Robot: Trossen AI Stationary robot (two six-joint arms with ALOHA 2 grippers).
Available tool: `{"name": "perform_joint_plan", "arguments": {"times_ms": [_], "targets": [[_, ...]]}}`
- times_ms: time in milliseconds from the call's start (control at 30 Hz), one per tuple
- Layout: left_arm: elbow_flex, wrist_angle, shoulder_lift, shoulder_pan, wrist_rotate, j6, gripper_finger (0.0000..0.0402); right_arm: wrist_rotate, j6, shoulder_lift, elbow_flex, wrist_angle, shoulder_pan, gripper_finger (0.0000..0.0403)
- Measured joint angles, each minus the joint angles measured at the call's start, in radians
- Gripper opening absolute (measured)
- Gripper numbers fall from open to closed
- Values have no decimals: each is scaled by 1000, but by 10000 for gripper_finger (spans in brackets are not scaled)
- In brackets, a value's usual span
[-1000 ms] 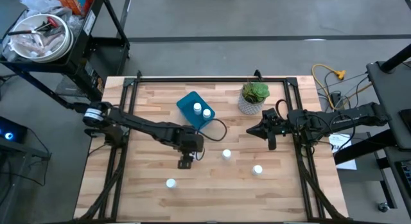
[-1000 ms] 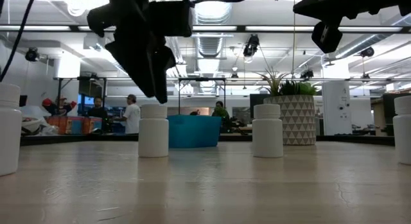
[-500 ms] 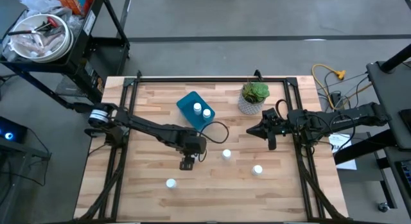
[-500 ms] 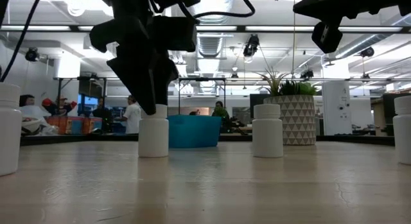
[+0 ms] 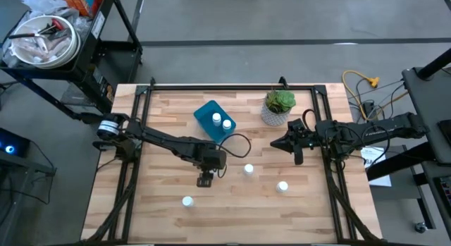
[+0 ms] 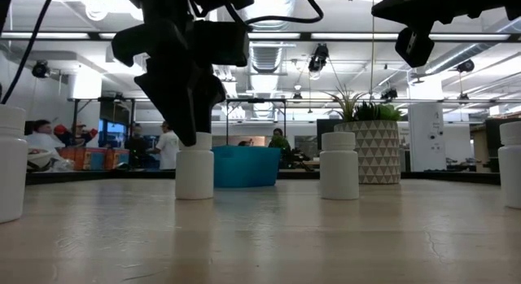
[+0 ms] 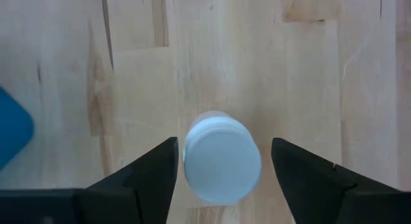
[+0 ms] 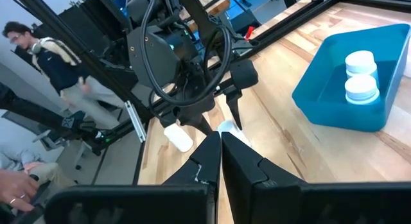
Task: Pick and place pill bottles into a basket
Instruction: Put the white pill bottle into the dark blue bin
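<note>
On the table, left hand straddles a pill bottle.

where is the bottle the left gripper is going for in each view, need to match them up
high view: the pill bottle is hidden under the left gripper, below the blue basket.
low view: pill bottle at left centre, under the dark gripper, in front of the basket.
left wrist view: its cap fills the gap between the open fingers.
right wrist view: only a sliver shows below that gripper.
shared landmark: the blue basket.

Left gripper spread; right gripper closed — aloft.
</note>
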Motion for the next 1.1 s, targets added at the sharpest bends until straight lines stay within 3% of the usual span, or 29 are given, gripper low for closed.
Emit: {"name": "perform_joint_plan", "arguments": {"times_ms": [400, 833, 1100], "targets": [[0, 0, 0, 0, 4, 0, 154, 0, -3, 0, 0, -1, 0, 9], [11, -8, -22, 0, 19, -7, 153, 0, -3, 0, 0, -1, 0, 9], [55, -43, -113, 0, 59, -135, 153, 0, -4, 0, 0, -2, 0, 9]]}}
